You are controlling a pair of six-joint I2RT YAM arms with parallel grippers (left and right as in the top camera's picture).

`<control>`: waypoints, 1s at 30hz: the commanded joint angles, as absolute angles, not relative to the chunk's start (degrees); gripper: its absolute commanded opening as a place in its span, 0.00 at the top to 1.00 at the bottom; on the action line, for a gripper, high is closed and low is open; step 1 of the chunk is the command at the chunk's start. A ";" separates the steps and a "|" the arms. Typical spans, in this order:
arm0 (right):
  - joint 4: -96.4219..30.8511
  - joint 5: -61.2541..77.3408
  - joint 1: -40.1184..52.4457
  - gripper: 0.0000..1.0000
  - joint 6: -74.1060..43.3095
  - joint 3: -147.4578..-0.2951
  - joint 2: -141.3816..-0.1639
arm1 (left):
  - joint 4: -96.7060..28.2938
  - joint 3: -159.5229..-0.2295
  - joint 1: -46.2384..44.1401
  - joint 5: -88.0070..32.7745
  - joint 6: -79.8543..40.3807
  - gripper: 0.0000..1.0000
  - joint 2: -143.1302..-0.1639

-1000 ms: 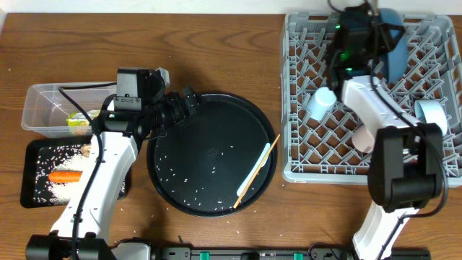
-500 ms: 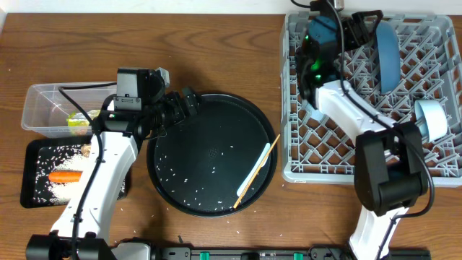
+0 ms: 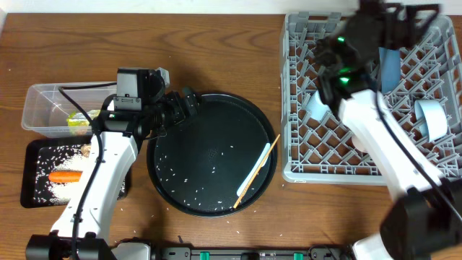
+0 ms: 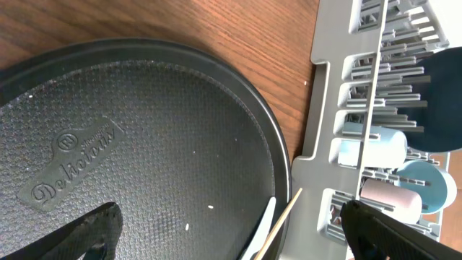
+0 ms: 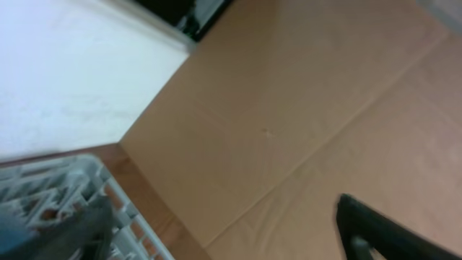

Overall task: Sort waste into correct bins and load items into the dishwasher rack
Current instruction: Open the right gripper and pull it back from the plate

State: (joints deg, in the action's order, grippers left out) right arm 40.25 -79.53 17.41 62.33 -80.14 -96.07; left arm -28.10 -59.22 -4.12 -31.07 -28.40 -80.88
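The grey dishwasher rack (image 3: 292, 108) holds the upright dark-blue plate (image 3: 390, 63), a light-blue cup (image 3: 317, 105) and a pale-blue bowl (image 3: 432, 119). The left wrist view also shows a pink cup (image 4: 390, 204). My right gripper (image 3: 393, 14) hovers over the rack's back edge, open and empty (image 5: 231, 238), facing past the rack's corner (image 5: 58, 188). My left gripper (image 3: 184, 105) is open above the round black tray (image 3: 162, 144), empty (image 4: 238, 242). A chopstick (image 3: 253, 182) and a white utensil (image 3: 256, 167) lie on that tray's right side.
At the left, a clear tub (image 3: 40, 108) holds a yellow-green wrapper (image 3: 79, 119). In front of it a black rectangular tray (image 3: 32, 191) holds a carrot (image 3: 65, 175) and rice. Loose rice grains (image 3: 195, 180) dot the round tray.
My right gripper has opened wide and its arm has swung left and then right over the rack's back; the plate stands in the rack. The left arm has not moved.
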 commanded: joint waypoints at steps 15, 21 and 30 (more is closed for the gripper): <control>-1.54 -74.00 17.06 0.01 42.52 -113.12 -88.38 | -28.03 -59.22 -3.77 -30.39 -27.66 0.02 -80.88; -38.00 -53.41 15.84 0.01 17.91 -125.01 -88.40 | -28.03 -59.22 -3.77 -30.37 -27.66 0.02 -80.88; -59.46 2.42 -9.87 0.50 -8.38 -127.39 -91.11 | -28.03 -59.22 -3.77 -30.39 -27.66 0.02 -80.88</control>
State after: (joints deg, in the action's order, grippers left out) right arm -58.24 -23.03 -3.27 3.11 -126.69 -89.10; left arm -28.10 -59.22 -4.12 -31.05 -28.40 -80.88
